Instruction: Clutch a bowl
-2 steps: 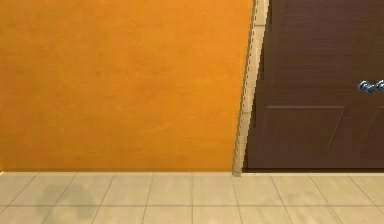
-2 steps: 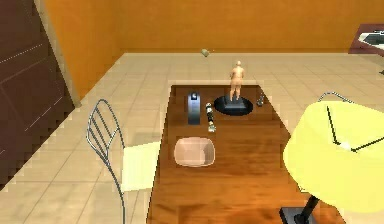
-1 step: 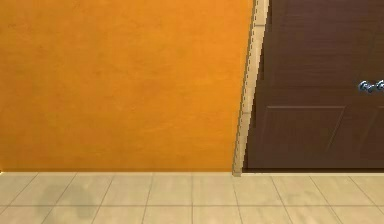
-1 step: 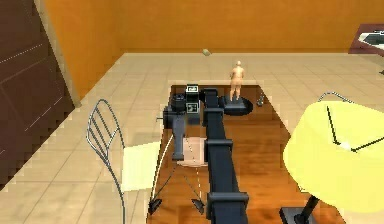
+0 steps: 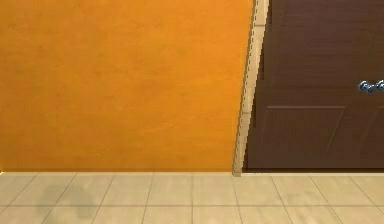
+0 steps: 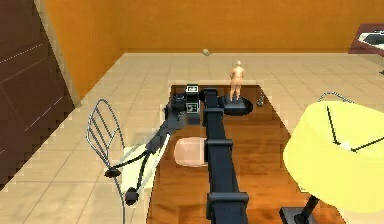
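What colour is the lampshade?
The lampshade is pale yellow; the arm side view shows it best.

**No writing to read**

No word, number, label or sign can be read in either view. The two small white squares with black marks (image 6: 190, 91), at the far end of the dark square arm bar (image 6: 220, 150), show only blocky black patterns. No letter or digit can be made out on them.
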